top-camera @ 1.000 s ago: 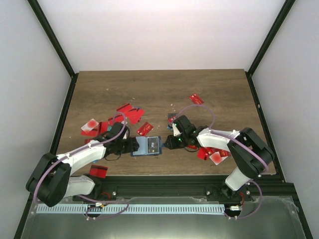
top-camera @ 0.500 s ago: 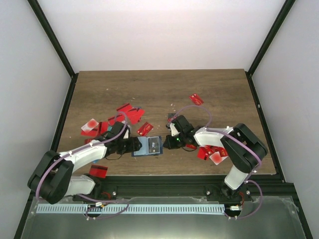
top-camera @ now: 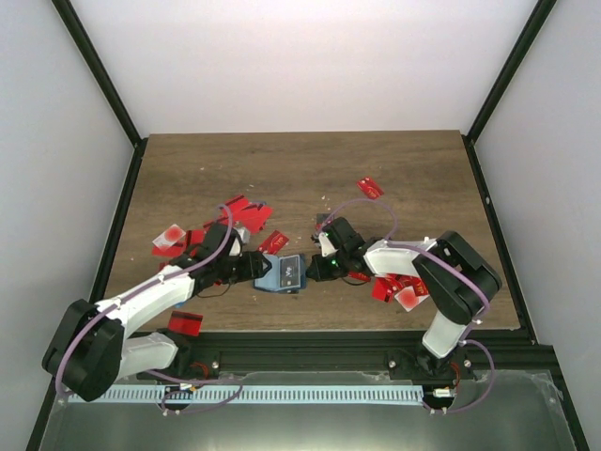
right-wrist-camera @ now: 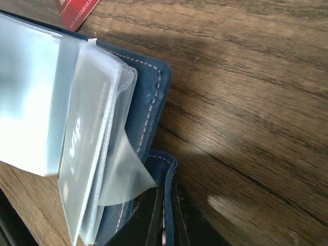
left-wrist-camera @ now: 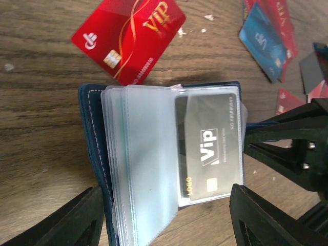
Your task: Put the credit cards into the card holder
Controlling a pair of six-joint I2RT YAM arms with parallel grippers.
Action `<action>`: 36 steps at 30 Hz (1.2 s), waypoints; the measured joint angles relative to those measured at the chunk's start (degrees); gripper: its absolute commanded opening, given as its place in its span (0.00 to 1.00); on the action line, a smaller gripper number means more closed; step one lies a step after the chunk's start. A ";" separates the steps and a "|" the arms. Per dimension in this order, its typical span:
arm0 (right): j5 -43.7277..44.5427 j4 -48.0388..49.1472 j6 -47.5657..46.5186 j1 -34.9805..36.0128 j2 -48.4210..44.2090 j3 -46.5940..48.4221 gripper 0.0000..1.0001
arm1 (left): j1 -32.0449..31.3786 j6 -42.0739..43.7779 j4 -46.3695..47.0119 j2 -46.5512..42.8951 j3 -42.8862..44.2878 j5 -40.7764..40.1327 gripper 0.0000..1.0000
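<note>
The card holder (top-camera: 286, 274) lies open at the table's front centre, navy blue with clear sleeves (left-wrist-camera: 148, 164). A black VIP card (left-wrist-camera: 210, 148) sits in one sleeve. My left gripper (top-camera: 255, 271) is open, and the holder's near end lies between its fingers (left-wrist-camera: 66, 220). My right gripper (right-wrist-camera: 166, 215) is shut on the holder's blue flap edge (right-wrist-camera: 163, 169) from the right side. Red credit cards (top-camera: 246, 214) lie scattered left of centre. One red VIP card (left-wrist-camera: 130, 38) lies just beyond the holder, and a teal card (left-wrist-camera: 264, 41) lies farther off.
More red cards (top-camera: 399, 289) are piled under the right arm. A single one (top-camera: 370, 188) lies farther back, and another (top-camera: 186, 322) sits at the front edge by the left arm. A whitish-red card (top-camera: 169, 240) lies at the far left.
My right gripper has closed onto the holder's flap. The left arm has slid right, toward the holder, and the holder has shifted slightly right.
</note>
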 measured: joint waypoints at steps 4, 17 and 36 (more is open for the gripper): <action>-0.35 0.57 0.00 0.00 0.33 0.02 0.06 | 0.00 -0.24 1.25 -0.07 0.50 1.70 0.68; -0.79 1.22 0.00 0.00 0.98 0.46 0.05 | -4.20 -1.66 8.59 3.43 3.08 5.70 0.67; 0.57 -0.15 -0.09 0.00 0.22 0.63 0.05 | -7.67 -4.57 19.43 16.20 3.85 8.31 0.39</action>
